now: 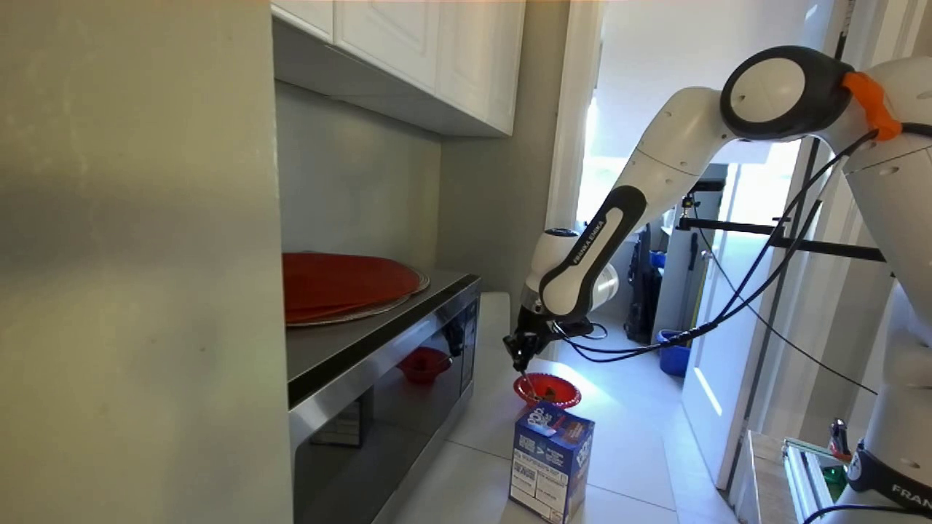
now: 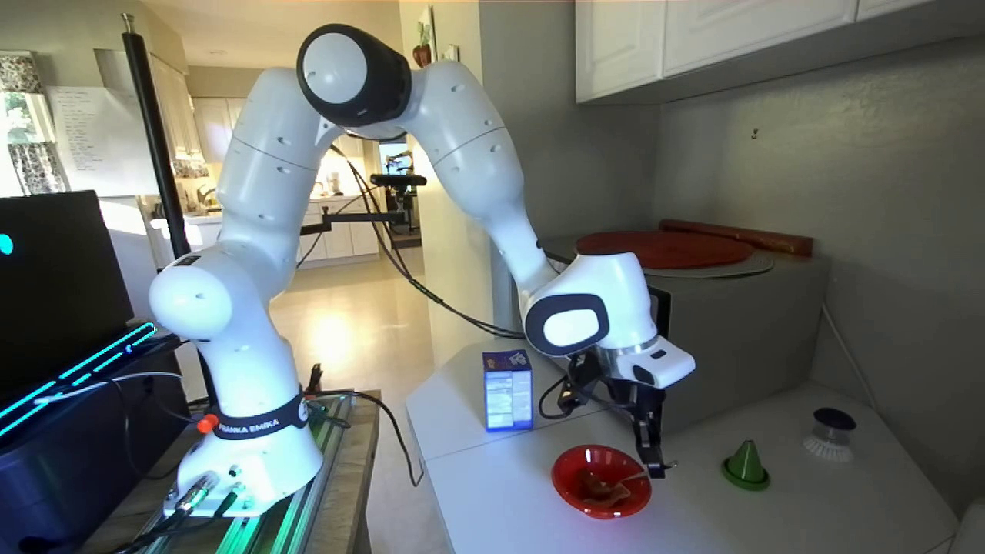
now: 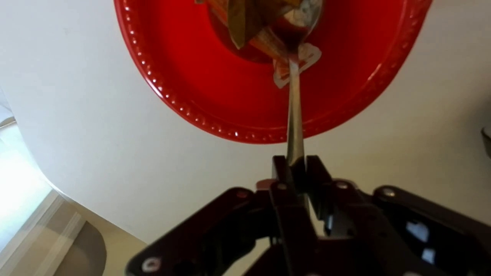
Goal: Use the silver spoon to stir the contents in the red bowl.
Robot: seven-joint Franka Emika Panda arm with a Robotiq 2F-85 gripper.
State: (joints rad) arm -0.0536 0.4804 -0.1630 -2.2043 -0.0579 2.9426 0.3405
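Observation:
The red bowl point(image 1: 569, 394) stands on the white counter, and it also shows in an exterior view point(image 2: 589, 457) and in the wrist view point(image 3: 180, 61), where its top part is cut off. Its contents point(image 3: 245, 19) look like brown-green leafy pieces and an orange-and-white scrap. My gripper point(image 3: 296, 161) is shut on the handle of the silver spoon point(image 3: 294, 107), just outside the bowl's rim. The gripper shows in both exterior views point(image 1: 520, 362) point(image 2: 656, 469). The spoon slants over the rim with its head down among the contents, partly covered by them.
A blue-and-white carton point(image 1: 550, 466) stands close to the bowl, also in an exterior view point(image 2: 509, 392). A microwave point(image 2: 739, 346) bears a large flat red dish point(image 1: 349, 284). A green cone point(image 2: 745, 465) and a brush point(image 2: 833, 431) stand on the counter. White cabinets point(image 1: 400, 44) hang above.

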